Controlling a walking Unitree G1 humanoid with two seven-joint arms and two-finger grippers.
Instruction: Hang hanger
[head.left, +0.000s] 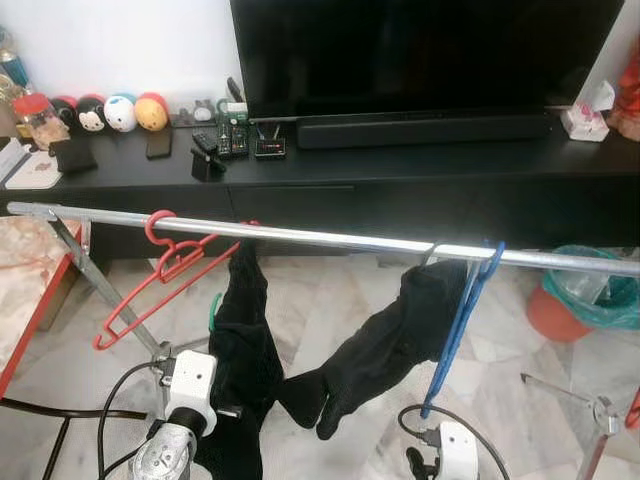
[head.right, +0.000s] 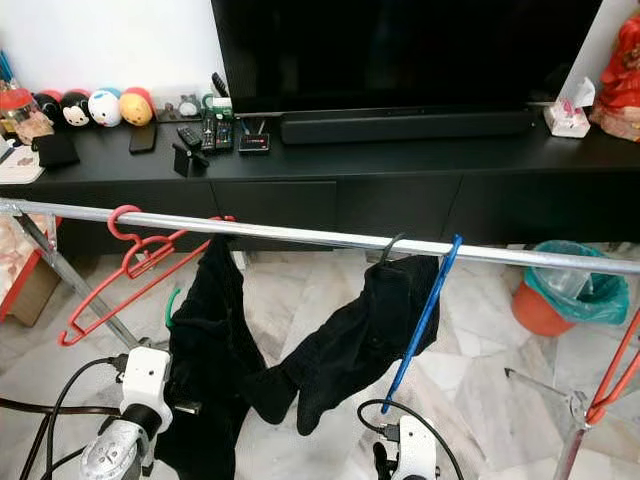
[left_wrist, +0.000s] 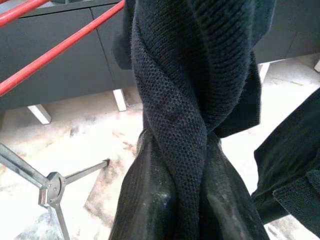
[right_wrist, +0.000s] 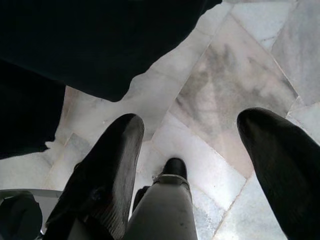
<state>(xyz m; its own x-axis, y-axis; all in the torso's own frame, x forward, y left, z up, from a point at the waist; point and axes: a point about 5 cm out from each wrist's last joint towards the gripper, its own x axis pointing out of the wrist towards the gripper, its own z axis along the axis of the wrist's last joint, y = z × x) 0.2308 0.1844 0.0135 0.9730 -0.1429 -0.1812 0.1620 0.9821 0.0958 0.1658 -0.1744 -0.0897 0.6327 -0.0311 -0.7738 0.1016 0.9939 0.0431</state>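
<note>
A metal drying rail runs across the room in front of a black TV cabinet. Hooked on the rail toward the robot's left is a red hanger, tilted, its hook over the bar. Just beside it a black knitted garment hangs down from the rail, and a green hanger peeks out at its edge. Further toward the right a second black garment droops from a hanger with a grey hook, and a blue hanger hangs beside it, touching the cloth.

The left gripper is low under the rail, its two black fingers clenched on the twisted lower part of the black knitted garment (the knit fills the gap between them). The right gripper is well above the floor, below the blue hanger, fingers spread apart with nothing between them, marble floor tiles beneath.

At the right, an orange waste bin lined with a green plastic bag stands on the floor; what is in it cannot be made out. On the cabinet stand a television, a soundbar, a row of round plush toys, remote controls and a tissue box with a tissue sticking out.
</note>
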